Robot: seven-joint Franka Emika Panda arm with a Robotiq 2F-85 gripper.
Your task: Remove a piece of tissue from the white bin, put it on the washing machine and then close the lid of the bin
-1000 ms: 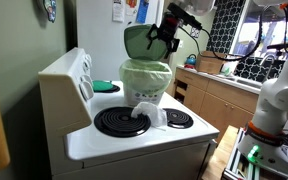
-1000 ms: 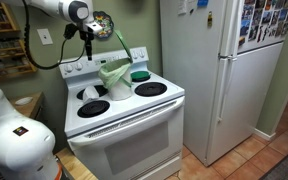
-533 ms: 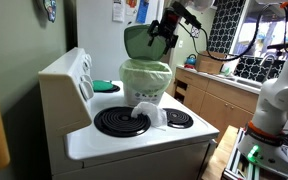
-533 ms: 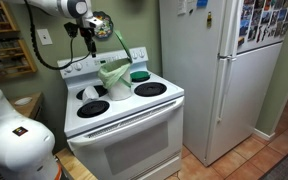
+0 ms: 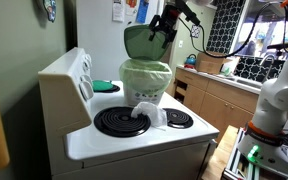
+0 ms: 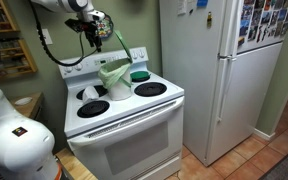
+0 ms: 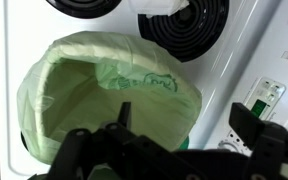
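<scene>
Where the white stove [image 5: 149,141] stood between a tall refrigerator [image 6: 219,70] and wooden cabinets [image 5: 219,95], its top carried black coil burners [image 5: 122,121] below a raised back panel. The white bin [image 5: 146,90] sat on that top. Its pale green liner puffed over the rim, and the lid of the bin [image 5: 139,40] was tipped up, open. The piece of tissue [image 5: 150,113], crumpled and white, lay on the stove just in front of the bin. Beside the raised lid hung the gripper [image 5: 164,30], fingers spread, holding nothing.

Dim indoor light, window glare, wrist view soft.
</scene>
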